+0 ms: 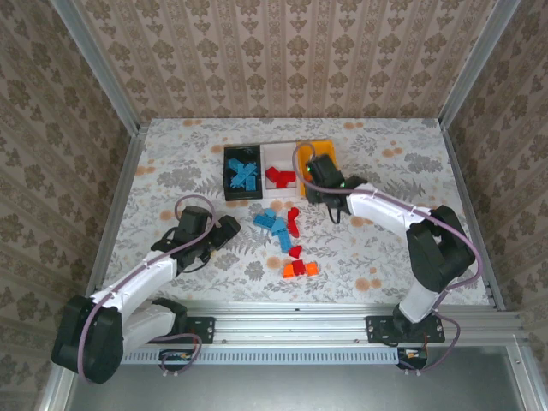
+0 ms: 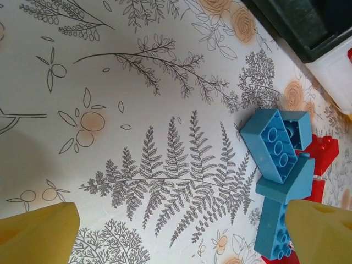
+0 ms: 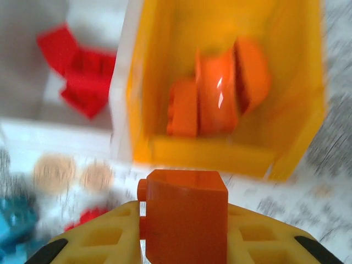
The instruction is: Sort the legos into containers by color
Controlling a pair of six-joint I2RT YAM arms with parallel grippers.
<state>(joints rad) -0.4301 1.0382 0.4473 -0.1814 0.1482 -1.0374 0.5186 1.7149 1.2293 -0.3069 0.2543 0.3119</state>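
Three joined containers stand at the back: a black bin (image 1: 226, 171) with blue legos, a white bin (image 1: 278, 158) with red legos (image 3: 82, 71), and an orange-yellow bin (image 1: 325, 147) holding orange legos (image 3: 220, 93). My right gripper (image 1: 312, 177) (image 3: 184, 236) is shut on an orange lego (image 3: 187, 220), raised just short of the orange-yellow bin's near wall (image 3: 231, 151). My left gripper (image 1: 229, 229) (image 2: 181, 236) is open over bare table, with blue legos (image 2: 278, 146) beside its right finger (image 2: 322, 231). Loose blue (image 1: 274, 224), red (image 1: 293, 221) and orange legos (image 1: 300, 269) lie mid-table.
The floral tablecloth (image 1: 171, 171) runs to metal frame rails on the left, right and near sides. A corner of the black bin (image 2: 308, 22) and the white bin (image 2: 335, 71) show beyond the blue legos. A red lego (image 2: 322, 154) lies behind them.
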